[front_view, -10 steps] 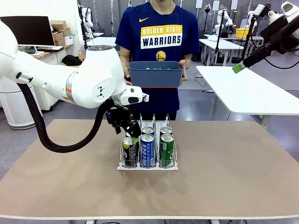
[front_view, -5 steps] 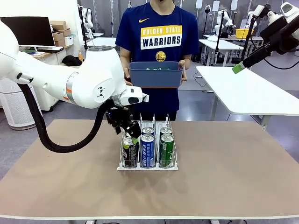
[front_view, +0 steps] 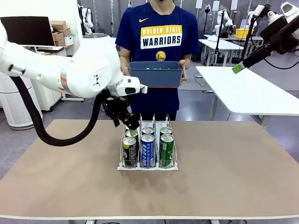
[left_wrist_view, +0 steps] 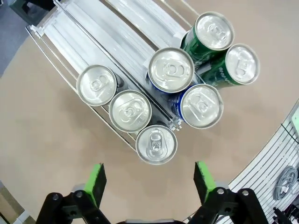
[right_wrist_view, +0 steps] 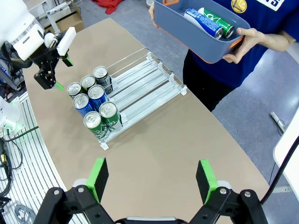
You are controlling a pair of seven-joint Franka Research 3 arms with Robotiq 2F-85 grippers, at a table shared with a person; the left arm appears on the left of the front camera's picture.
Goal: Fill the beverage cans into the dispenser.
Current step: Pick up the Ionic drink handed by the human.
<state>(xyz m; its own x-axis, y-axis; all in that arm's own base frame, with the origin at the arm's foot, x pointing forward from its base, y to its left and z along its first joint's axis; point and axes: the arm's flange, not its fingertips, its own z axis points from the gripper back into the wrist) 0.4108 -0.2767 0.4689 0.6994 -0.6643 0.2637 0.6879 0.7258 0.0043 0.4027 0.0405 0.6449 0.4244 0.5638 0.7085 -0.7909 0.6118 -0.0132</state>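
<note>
The dispenser point(front_view: 148, 167) sits mid-table with several beverage cans point(front_view: 147, 150) standing in its three lanes: dark ones on the left, blue-white in the middle, green on the right. From above, their silver tops point(left_wrist_view: 156, 144) crowd the rack's front end. My left gripper point(front_view: 124, 119) hovers open above and just off the left lane's front end, and nothing is between its green pads point(left_wrist_view: 96, 179). My right gripper point(right_wrist_view: 152, 175) hangs open and empty high over the table's right side, and one green-tipped finger point(front_view: 238, 67) shows in the front view.
A person at the far edge holds a blue-grey bin point(front_view: 155, 73) with both hands. More cans point(right_wrist_view: 208, 19) lie inside it. The rear part of the dispenser lanes point(right_wrist_view: 145, 79) is bare. Open tabletop point(front_view: 233, 158) lies on both sides of the rack.
My left gripper has risen up and back from the left lane, uncovering the can behind the front dark one. The right arm and the person have not moved.
</note>
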